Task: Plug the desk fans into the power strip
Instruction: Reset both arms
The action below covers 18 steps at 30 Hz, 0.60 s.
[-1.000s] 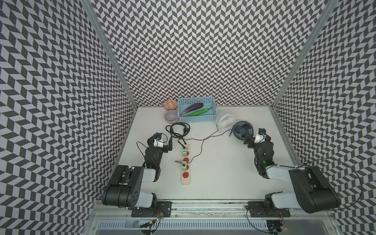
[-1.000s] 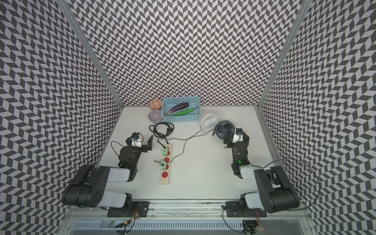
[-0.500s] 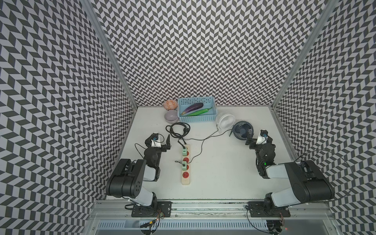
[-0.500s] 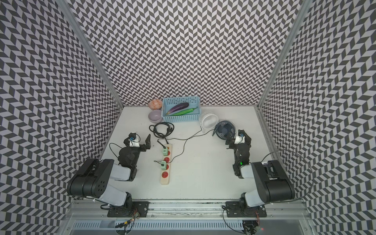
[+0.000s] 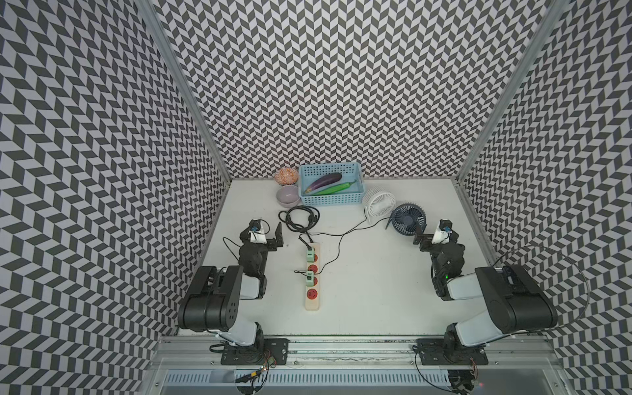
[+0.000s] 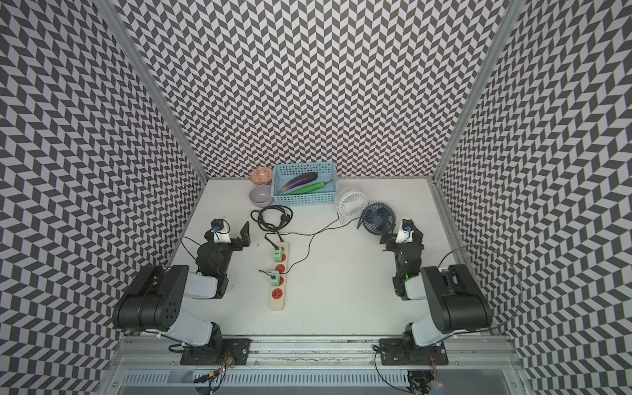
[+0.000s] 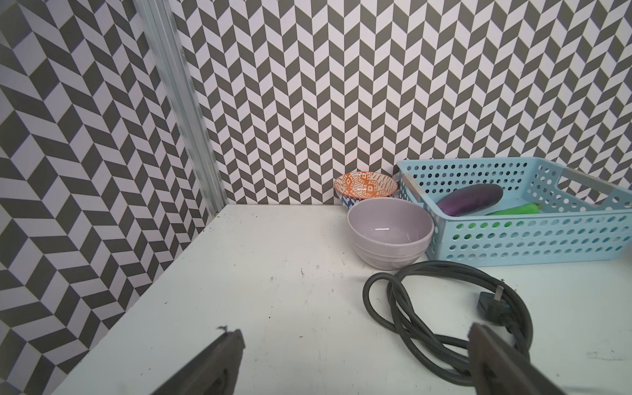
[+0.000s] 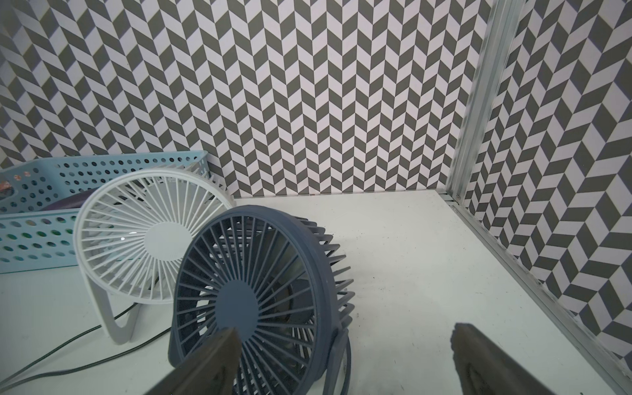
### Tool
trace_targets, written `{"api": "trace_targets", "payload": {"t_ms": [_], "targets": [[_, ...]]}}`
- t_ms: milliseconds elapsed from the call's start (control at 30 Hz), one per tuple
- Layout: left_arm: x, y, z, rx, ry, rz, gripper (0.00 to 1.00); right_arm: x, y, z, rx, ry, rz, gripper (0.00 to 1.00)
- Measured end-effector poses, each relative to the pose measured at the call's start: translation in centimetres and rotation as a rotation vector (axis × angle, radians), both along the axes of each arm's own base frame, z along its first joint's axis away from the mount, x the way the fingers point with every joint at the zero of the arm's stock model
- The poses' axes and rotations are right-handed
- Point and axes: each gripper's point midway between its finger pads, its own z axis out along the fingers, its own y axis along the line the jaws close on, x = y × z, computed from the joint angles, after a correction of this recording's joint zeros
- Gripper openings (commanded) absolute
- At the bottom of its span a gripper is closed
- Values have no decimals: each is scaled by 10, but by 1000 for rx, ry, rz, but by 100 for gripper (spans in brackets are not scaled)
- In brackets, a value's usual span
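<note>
- The power strip lies mid-table between the arms, with two green plugs seated in its red sockets. Thin cords trail toward the white desk fan and the navy desk fan.
- The left gripper and the right gripper rest spread wide and empty, well clear of the strip. The plugging-in looks done.

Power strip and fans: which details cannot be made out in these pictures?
- Power strip: too small in both top views to tell which fan's cable ends in which green plug.
- Dark blue fan: right wrist view, lower part behind a finger of the right gripper and cut off by the edge.
- White fan: same view, one side behind the dark blue fan.
</note>
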Motion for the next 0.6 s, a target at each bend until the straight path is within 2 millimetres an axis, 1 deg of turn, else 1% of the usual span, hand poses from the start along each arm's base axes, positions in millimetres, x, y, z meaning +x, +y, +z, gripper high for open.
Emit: {"api": "trace_targets", "payload": {"t_ms": [600], "targets": [[0,-1,0,-3,1,-4,100,1,4,3,7,-13,32,100]]}}
